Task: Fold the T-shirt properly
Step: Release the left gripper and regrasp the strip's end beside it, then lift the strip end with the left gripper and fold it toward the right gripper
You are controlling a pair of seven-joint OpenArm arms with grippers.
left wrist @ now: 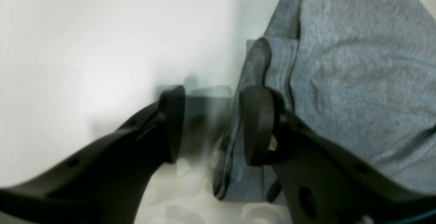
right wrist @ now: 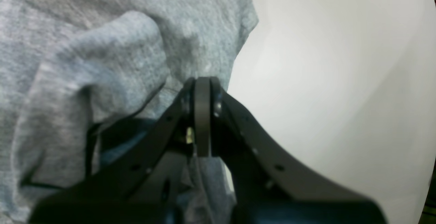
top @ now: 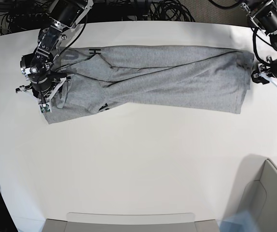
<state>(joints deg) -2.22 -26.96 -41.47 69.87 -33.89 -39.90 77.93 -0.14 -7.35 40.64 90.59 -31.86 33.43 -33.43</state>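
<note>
The heather-grey T-shirt [top: 167, 77] lies lengthwise across the far part of the white table [top: 138, 159], folded over itself, with a bit of black lettering [top: 96, 51] showing near its left end. My right gripper [top: 44, 102] is at that left end. In the right wrist view the right gripper [right wrist: 202, 115] is shut, with the T-shirt [right wrist: 102, 46] fabric bunched around it and pinched between the pads. My left gripper [top: 256, 76] is at the shirt's right edge. Up close the left gripper [left wrist: 216, 125] is open, one finger over the T-shirt [left wrist: 357, 80], the other over bare table.
A grey bin [top: 273, 193] stands at the near right corner. A flat grey tray [top: 129, 222] sits along the front edge. Black cables [top: 167, 9] lie behind the table's far edge.
</note>
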